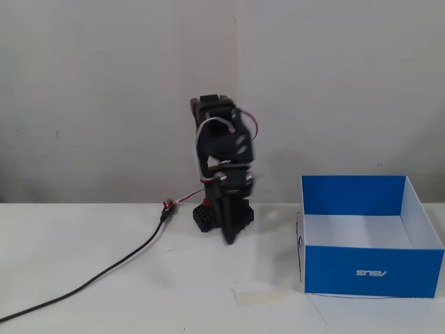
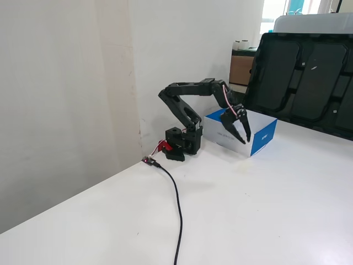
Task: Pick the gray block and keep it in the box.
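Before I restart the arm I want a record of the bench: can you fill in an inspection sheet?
Surface: white table, bare apart from the items below.
Job's things: the box stands open at the right in a fixed view; gray block nothing seen in either view.
Clutter: pale tape strip lies flat in front of the box.
Grippers: gripper hangs over the table, pointing down, fingers apart, holding nothing.
Cables: black cable runs from the arm's base across the table.
Surroundings: pale wall; dark tray propped up behind.

The box [image 1: 372, 271], blue outside and white inside, sits open on the table; the gray block cannot be seen.
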Controlling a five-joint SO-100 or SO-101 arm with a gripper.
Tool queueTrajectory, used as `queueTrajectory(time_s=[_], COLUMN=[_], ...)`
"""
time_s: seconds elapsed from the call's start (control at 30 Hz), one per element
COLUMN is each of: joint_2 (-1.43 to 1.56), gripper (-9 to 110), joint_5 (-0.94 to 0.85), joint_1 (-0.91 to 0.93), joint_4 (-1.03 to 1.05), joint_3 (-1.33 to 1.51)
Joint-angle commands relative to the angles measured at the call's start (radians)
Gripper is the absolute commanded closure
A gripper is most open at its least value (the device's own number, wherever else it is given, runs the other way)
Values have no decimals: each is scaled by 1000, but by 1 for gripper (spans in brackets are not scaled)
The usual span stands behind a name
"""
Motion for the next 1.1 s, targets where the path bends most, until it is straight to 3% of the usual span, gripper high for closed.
queueTrajectory(time_s=[0.0,0.2,0.5,0.87,1.07], joint_2=[156,330,600,1071,1085], gripper=[101,101,101,101,101], joint_5=[-3,3,23,29,31], joint_1=[150,245,236,204,221], joint_4=[-104,-163,-175,-11,26], joint_3=[149,339,543,767,775])
